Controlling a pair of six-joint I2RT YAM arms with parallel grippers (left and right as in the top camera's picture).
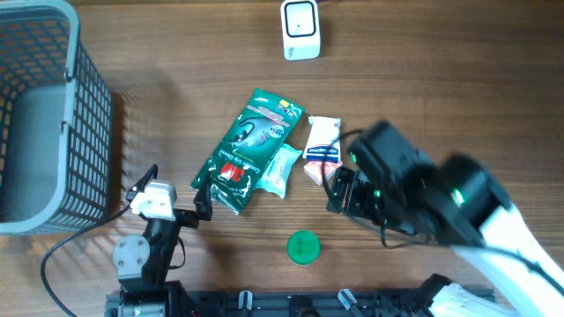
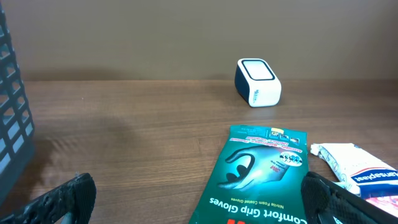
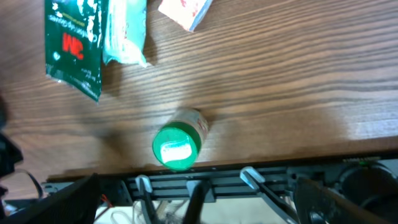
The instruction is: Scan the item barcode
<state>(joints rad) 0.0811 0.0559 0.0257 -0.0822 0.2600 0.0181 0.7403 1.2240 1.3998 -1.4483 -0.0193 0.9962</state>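
Observation:
A white barcode scanner stands at the table's far side, also in the left wrist view. Mid-table lie a green glove package, a small teal packet and a white-and-red packet. A jar with a green lid stands upright near the front edge. My right gripper hangs open above and to the right of the jar, holding nothing. My left gripper is open at the front left, its jaws spread wide at the glove package's near end without touching it.
A grey plastic basket fills the left side of the table. The table's front edge with a black rail lies just past the jar. Bare wood stretches between the basket and the packages.

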